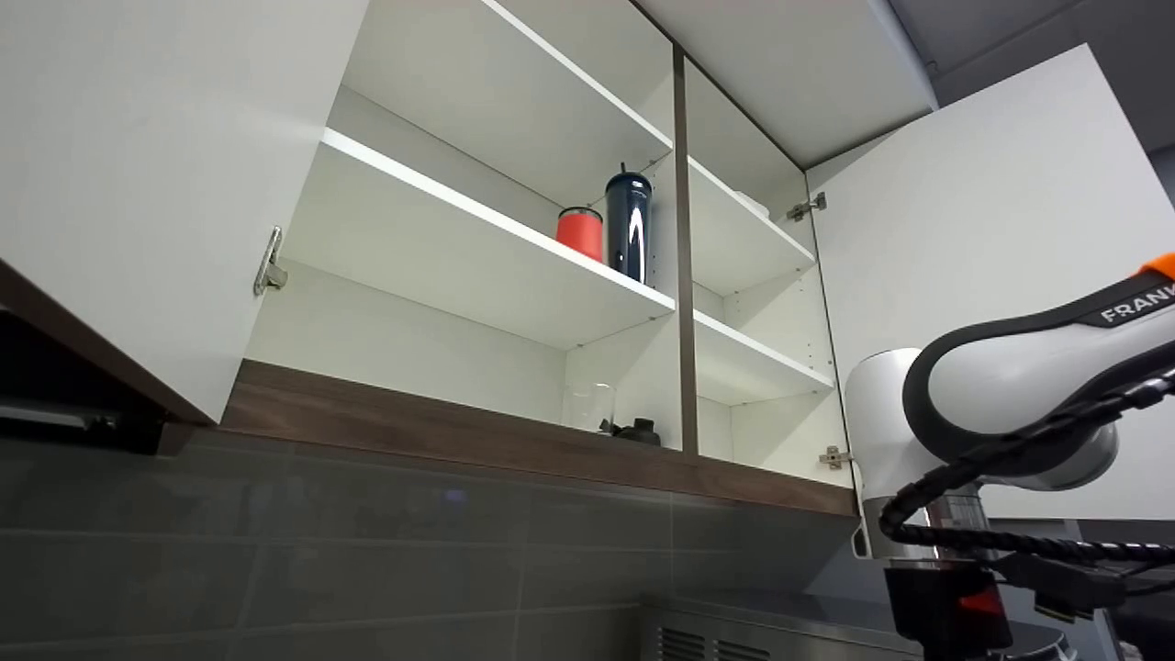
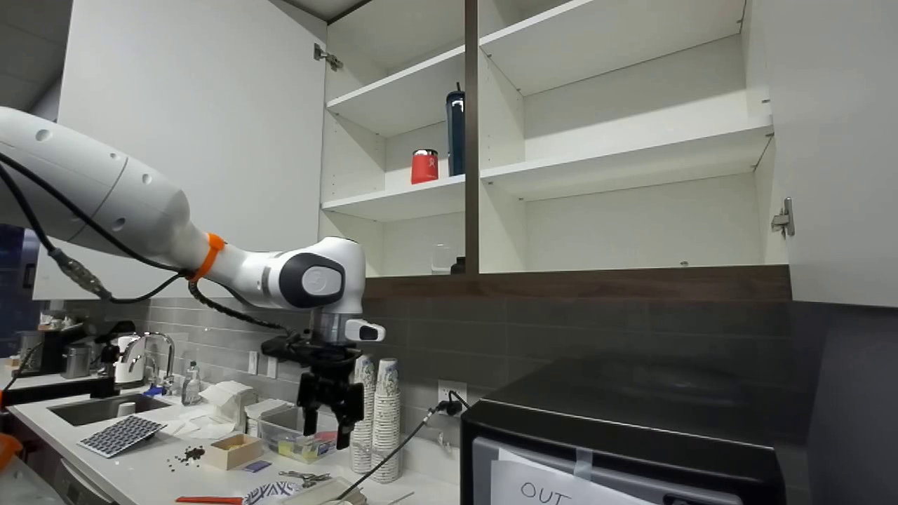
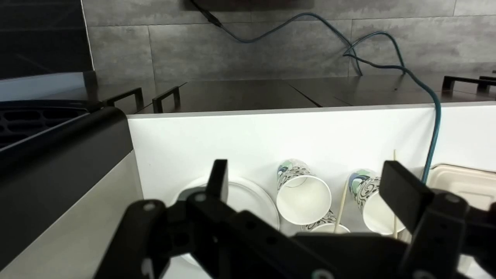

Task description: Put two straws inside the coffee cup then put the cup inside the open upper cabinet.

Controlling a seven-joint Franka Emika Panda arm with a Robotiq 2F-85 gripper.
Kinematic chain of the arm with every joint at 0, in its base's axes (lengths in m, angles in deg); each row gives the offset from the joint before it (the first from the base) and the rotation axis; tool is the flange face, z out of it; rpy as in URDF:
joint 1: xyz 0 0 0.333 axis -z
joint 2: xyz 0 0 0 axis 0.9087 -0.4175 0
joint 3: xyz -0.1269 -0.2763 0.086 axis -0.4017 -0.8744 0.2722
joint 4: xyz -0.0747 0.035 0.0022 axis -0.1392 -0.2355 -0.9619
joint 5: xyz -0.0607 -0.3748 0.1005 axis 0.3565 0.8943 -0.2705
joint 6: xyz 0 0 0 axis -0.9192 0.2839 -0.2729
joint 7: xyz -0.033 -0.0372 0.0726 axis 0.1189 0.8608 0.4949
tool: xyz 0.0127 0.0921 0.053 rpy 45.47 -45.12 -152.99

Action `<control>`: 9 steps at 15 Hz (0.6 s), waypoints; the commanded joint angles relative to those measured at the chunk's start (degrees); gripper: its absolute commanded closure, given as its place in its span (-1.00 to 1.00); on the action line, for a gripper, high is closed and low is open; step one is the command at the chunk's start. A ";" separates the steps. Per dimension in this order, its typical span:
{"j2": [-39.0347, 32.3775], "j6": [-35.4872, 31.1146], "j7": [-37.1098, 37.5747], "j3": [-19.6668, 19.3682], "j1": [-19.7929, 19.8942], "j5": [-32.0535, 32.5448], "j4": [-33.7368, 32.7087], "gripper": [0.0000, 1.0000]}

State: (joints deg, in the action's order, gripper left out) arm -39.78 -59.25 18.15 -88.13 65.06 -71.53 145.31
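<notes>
In the wrist view, my gripper [image 3: 306, 182] hangs open over the counter with nothing between its fingers. Below it, a white patterned coffee cup [image 3: 303, 201] shows its mouth; a similar cup [image 3: 379, 211] lies partly behind a finger, and a third cup [image 3: 329, 228] peeks out beneath. Two thin pale straws appear: a slanted straw [image 3: 342, 201] reaching the third cup's mouth, and an upright straw [image 3: 394, 155] crossing the right cup; whether they are inside cannot be told. In an exterior view the gripper [image 2: 326, 431] points down. The upper cabinet [image 2: 631, 224] has its doors swung wide.
A black microwave [image 2: 617, 400] stands right beside the work area. Tall cup stacks [image 2: 388, 421] rise behind the gripper. On the cabinet shelf are a red cup [image 2: 424, 167] and dark blue bottle [image 2: 456, 133]. A white round plate [image 3: 252, 201], tray [image 3: 461, 178] and cable [image 3: 437, 120] lie nearby.
</notes>
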 commanded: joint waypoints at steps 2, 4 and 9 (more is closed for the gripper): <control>-3.65 -11.12 4.28 3.18 -1.53 -2.48 3.33 -1.00; -6.24 -19.58 5.77 5.13 -2.59 -2.99 4.84 -1.00; -16.57 -34.21 8.44 9.53 -4.15 -0.85 5.00 -1.00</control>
State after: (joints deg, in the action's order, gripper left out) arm -49.85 -88.28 24.38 -80.17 61.72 -73.24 151.25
